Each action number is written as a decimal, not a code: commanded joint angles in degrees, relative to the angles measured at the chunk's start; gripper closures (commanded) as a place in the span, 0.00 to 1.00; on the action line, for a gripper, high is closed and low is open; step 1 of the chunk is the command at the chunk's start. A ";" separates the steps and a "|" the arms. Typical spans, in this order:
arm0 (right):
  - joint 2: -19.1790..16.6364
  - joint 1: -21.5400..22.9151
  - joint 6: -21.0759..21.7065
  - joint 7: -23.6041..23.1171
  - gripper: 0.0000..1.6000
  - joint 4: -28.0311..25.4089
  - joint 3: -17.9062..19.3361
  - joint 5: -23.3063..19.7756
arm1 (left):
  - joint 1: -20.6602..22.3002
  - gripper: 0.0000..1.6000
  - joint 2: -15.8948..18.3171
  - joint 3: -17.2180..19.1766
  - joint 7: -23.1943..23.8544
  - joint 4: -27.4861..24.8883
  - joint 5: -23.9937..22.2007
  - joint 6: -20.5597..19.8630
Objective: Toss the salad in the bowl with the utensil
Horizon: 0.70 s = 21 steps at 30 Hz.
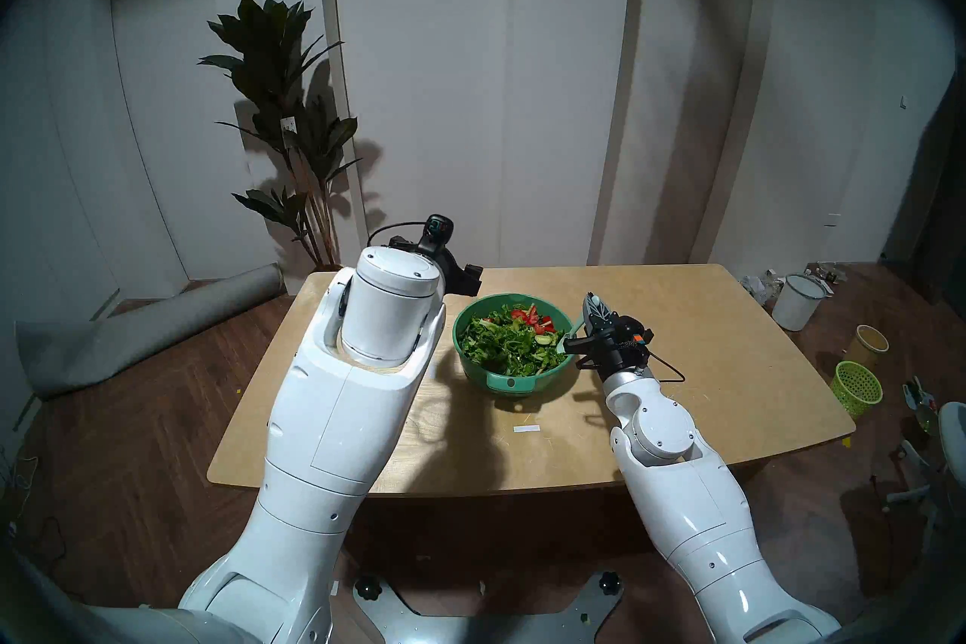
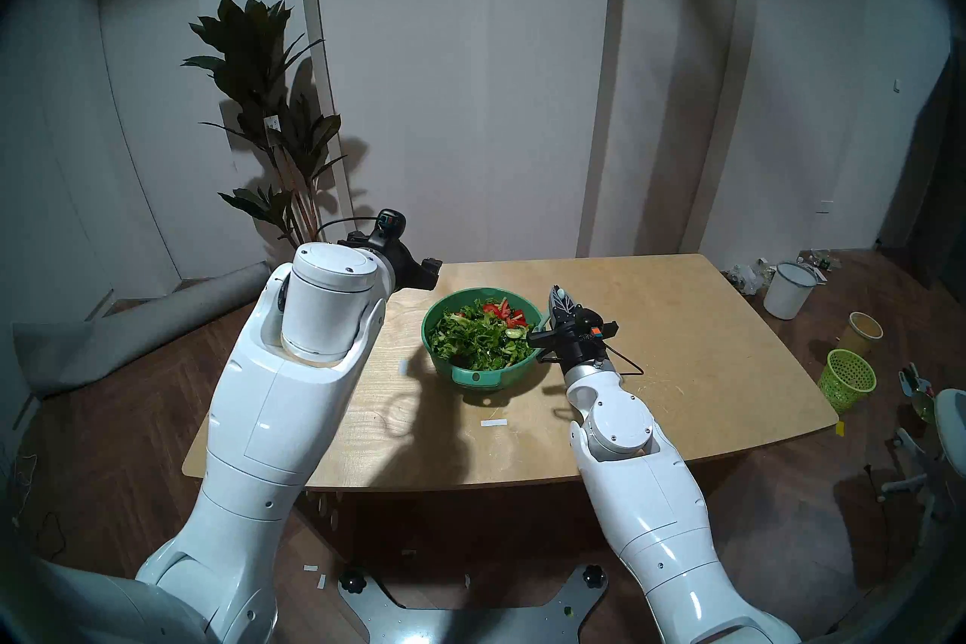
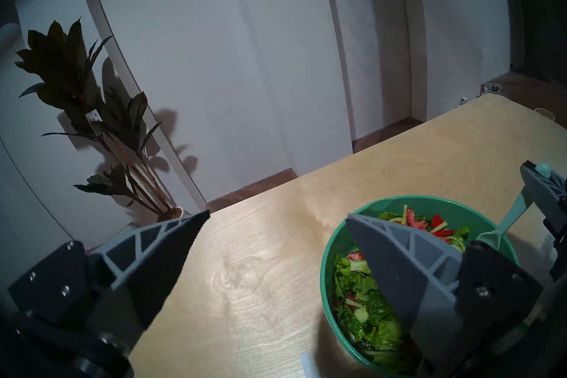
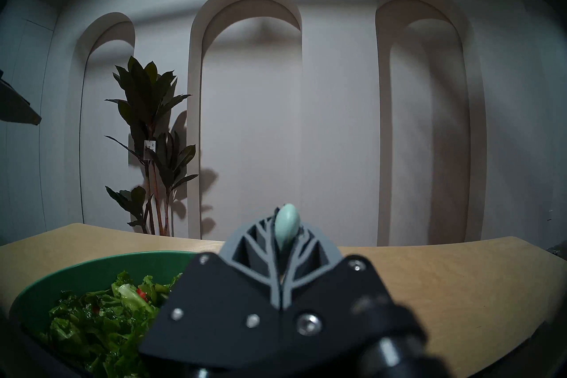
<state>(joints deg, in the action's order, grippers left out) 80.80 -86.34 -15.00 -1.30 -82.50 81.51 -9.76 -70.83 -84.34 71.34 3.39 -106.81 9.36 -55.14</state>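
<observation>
Mostly hidden behind its own arm, left claw (image 3: 277, 214) agape, empty; right claw (image 4: 283, 225) clamped on spoon (image 3: 503, 225).

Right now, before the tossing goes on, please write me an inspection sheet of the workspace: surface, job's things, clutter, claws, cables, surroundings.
Surface: wooden table, one strip of white tape near the front.
Job's things: green bowl of salad on the table; spoon head at the bowl's right rim.
Clutter: nothing seen on the table besides the tape.
Claws: right claw shut on the spoon handle; left claw open, empty, beside the bowl.
Cables: black cable at the right wrist, another at the left wrist.
Surroundings: plant, rolled mat, white bucket, mesh basket on the floor.
</observation>
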 commanded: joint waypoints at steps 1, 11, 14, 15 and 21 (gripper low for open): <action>0.07 0.42 -0.63 -0.05 1.00 -0.78 -0.21 0.32 | 4.15 0.00 1.03 -0.07 1.40 1.60 0.84 0.14; 0.08 0.49 -0.58 -0.04 1.00 -0.28 -0.54 1.08 | 6.37 0.00 1.58 0.10 3.67 7.20 1.19 0.14; 0.02 0.50 -0.57 0.01 1.00 -0.12 -0.65 1.38 | 7.14 0.00 1.33 0.31 4.58 8.47 0.93 0.14; -0.01 0.51 -0.55 0.03 1.00 -0.07 -0.65 1.46 | 7.32 0.00 1.13 0.36 4.78 8.60 0.82 0.14; -0.05 0.71 -0.50 0.06 1.00 0.38 -0.93 2.08 | 8.00 0.00 0.08 0.23 6.28 9.89 0.57 0.14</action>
<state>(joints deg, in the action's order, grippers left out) 80.70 -86.21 -15.12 -1.26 -81.71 80.77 -8.02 -65.99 -82.81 71.57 8.54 -96.67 10.36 -55.14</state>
